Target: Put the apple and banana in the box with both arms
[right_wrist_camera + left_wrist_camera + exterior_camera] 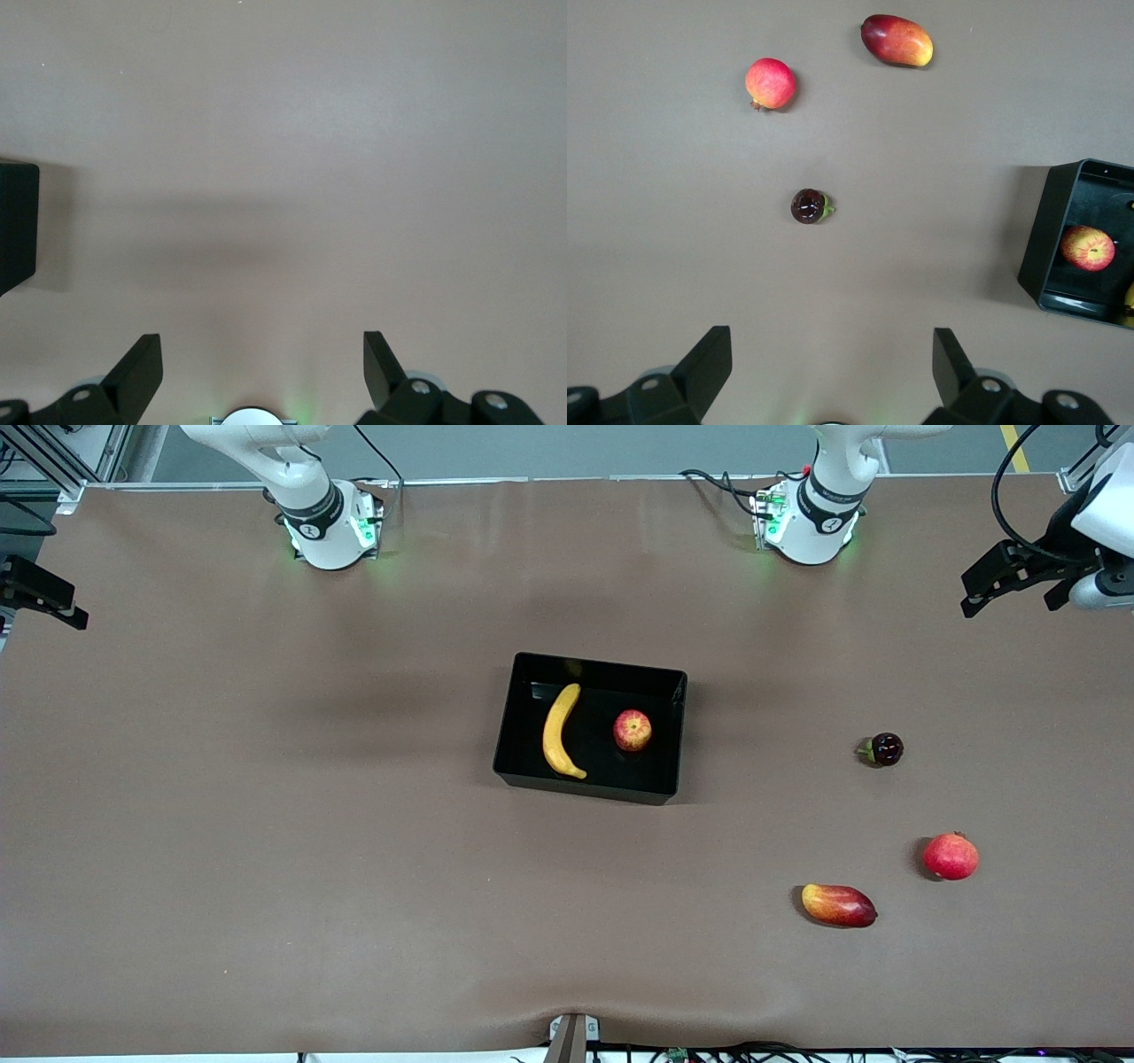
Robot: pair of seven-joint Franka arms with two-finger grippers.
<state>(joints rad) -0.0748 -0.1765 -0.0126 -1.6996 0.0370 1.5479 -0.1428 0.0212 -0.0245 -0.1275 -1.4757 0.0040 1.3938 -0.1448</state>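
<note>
The black box (601, 665) stands at the middle of the table. The yellow banana (558, 731) lies in it toward the right arm's end. The apple (632, 730) sits in it beside the banana, toward the left arm's end. The left wrist view shows the box (1050, 230) with the apple (1087, 247) inside. My left gripper (833, 354) is open and empty, held high at the left arm's end (974, 598). My right gripper (263, 354) is open and empty, held high over bare table at the right arm's end (71, 613). A corner of the box (18, 221) shows in the right wrist view.
Toward the left arm's end lie a small dark fruit (883, 749), a round red fruit with a nub (951, 856) and a red-yellow mango (838, 904), the last two nearer the front camera. All three show in the left wrist view: the dark fruit (808, 205), the red fruit (770, 83) and the mango (897, 40).
</note>
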